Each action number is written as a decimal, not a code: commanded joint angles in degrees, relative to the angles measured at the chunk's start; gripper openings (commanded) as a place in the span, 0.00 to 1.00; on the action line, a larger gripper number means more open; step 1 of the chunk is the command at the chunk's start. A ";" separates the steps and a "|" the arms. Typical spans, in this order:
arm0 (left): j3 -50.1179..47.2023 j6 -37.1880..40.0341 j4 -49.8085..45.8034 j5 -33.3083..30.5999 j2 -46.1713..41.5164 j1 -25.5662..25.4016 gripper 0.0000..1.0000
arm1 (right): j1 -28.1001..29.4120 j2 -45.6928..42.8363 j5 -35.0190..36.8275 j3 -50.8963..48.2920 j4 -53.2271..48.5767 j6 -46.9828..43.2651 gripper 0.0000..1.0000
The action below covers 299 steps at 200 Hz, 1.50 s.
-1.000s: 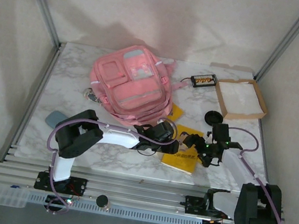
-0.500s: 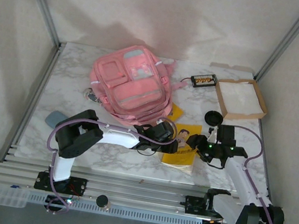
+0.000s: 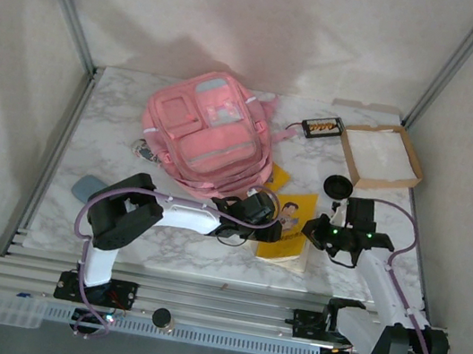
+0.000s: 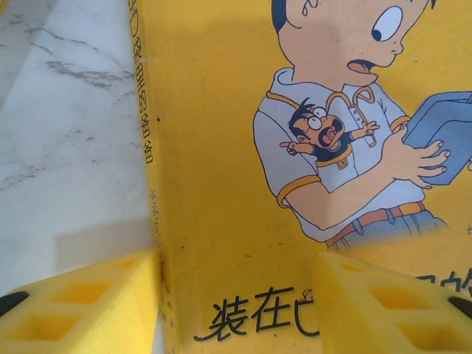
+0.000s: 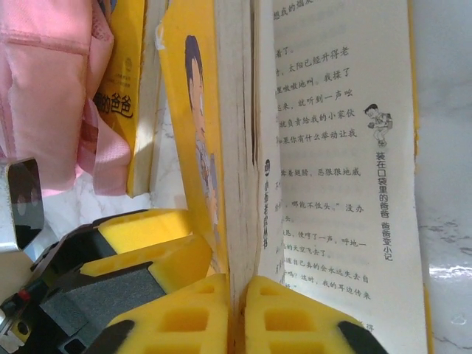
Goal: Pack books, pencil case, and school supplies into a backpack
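Right fingers (image 5: 184, 324) pinch shut on the cover and front pages of the yellow book (image 3: 288, 240), lying on the desk (image 3: 108, 128) just beside the pink backpack (image 3: 211, 136), left fingers (image 4: 81, 302) apart over its spine; regrip the whole book or you'll likely fan it open.

The left gripper (image 4: 236, 284) hangs low, jaws half apart. The right gripper (image 5: 237, 302) pinches tight on the yellow book's cover and front pages.
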 commanded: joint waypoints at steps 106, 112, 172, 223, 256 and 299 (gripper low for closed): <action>-15.08 -2.50 7.63 12.08 -27.93 10.84 0.92 | -2.00 -3.88 -24.14 14.11 7.67 4.46 0.00; -15.50 -2.83 8.11 12.79 -29.05 11.45 0.94 | -2.02 -3.65 -25.42 14.95 8.44 5.24 0.00; -14.00 -7.73 20.48 20.56 -30.81 14.29 0.99 | 0.91 -0.37 -31.95 16.32 27.04 17.79 0.00; -14.06 -11.93 29.16 23.22 -31.79 14.54 0.51 | 0.40 3.58 -33.28 14.97 27.87 15.80 0.00; -14.45 -12.47 29.53 23.71 -31.75 14.54 0.34 | 0.33 6.11 -32.57 16.96 23.26 10.32 0.00; -14.66 -13.45 31.37 23.56 -32.03 14.62 0.01 | -0.39 8.40 -31.57 18.74 17.44 4.35 0.13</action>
